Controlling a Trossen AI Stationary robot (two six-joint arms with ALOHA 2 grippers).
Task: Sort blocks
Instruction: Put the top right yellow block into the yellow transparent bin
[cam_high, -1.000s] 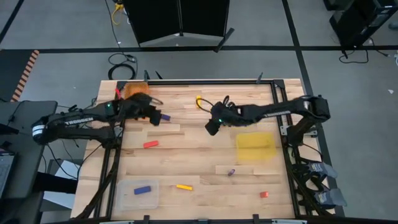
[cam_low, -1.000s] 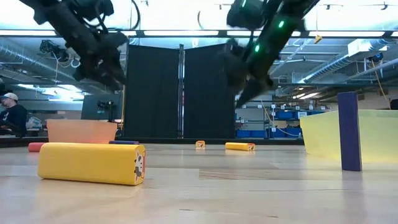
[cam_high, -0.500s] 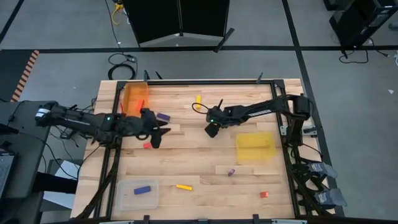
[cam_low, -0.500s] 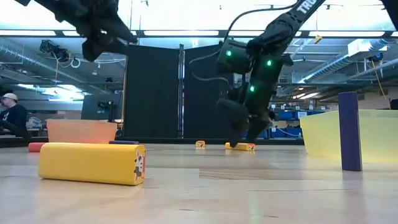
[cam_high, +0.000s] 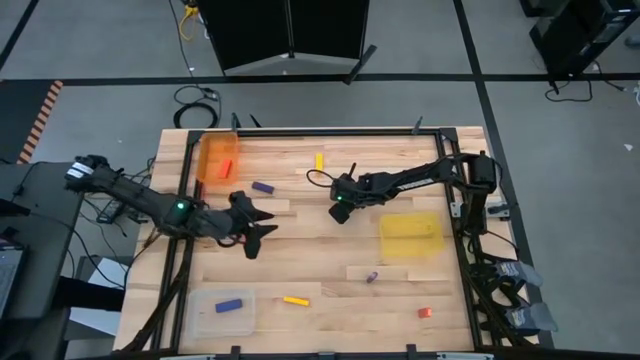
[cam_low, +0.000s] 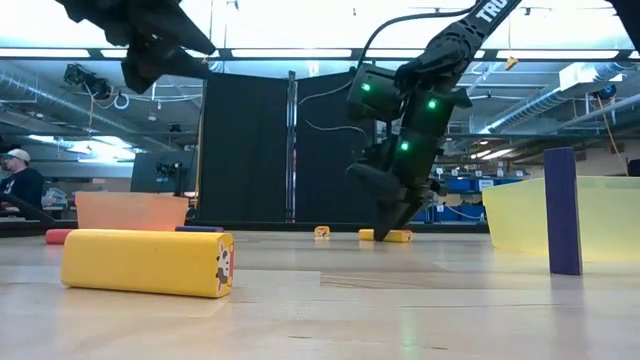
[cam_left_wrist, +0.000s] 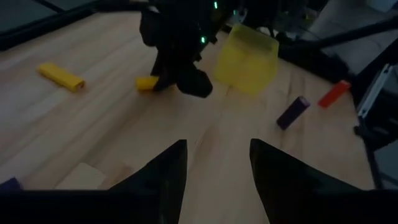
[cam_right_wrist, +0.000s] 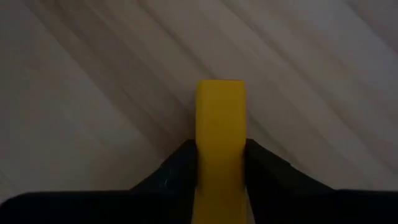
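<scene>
Right gripper (cam_high: 338, 212) is down at the table near mid-board, fingers (cam_right_wrist: 176, 163) pinching a yellow block (cam_right_wrist: 221, 134) along its long sides; the wrist view shows the block gripped squarely between both pads, lying flat on the wood. That grip probably suits a lift toward the yellow tray (cam_high: 411, 235) just beside it. Left gripper (cam_high: 258, 233) hovers over the left-centre of the table, fingers (cam_left_wrist: 165, 177) spread with nothing between them, likely lining up on the next block. A red block (cam_high: 224, 167) already lies in the orange tray (cam_high: 205, 148) and a purple one (cam_high: 230, 305) in the clear tray (cam_high: 198, 312). Loose on the table: purple block (cam_high: 263, 187), yellow blocks (cam_high: 319, 160) and (cam_high: 295, 300), standing purple block (cam_high: 371, 276), red block (cam_high: 425, 313). Sorting looks early; most blocks are unsorted.
</scene>
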